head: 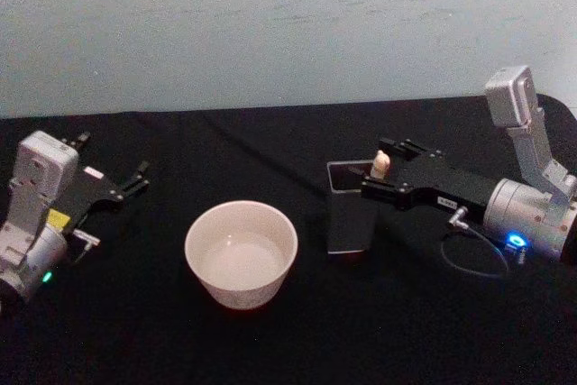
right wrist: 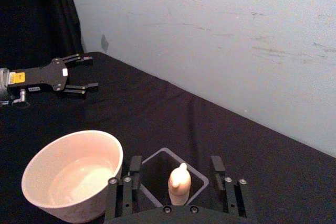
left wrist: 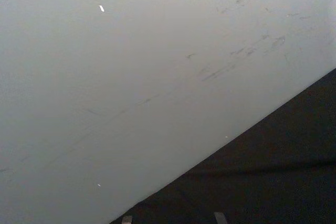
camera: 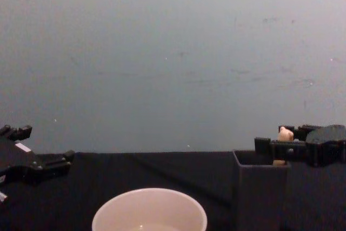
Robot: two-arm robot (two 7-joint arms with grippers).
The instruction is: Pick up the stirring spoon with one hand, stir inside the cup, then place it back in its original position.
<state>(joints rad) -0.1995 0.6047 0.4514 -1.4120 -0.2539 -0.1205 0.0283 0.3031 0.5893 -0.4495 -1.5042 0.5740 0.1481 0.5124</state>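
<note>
The stirring spoon (head: pixel 381 165) has just been released by the right gripper (right wrist: pixel 178 182), whose jaws are being held spread on either side of the beige, bear-topped handle without touching it. The spoon is standing upright in the dark holder (head: pixel 348 223), right of the tabletop's centre, beside the cream cup (head: pixel 242 252). The jaws should finish opening before drawing away. The left gripper (head: pixel 135 178) is being kept unclenched near the left edge.
</note>
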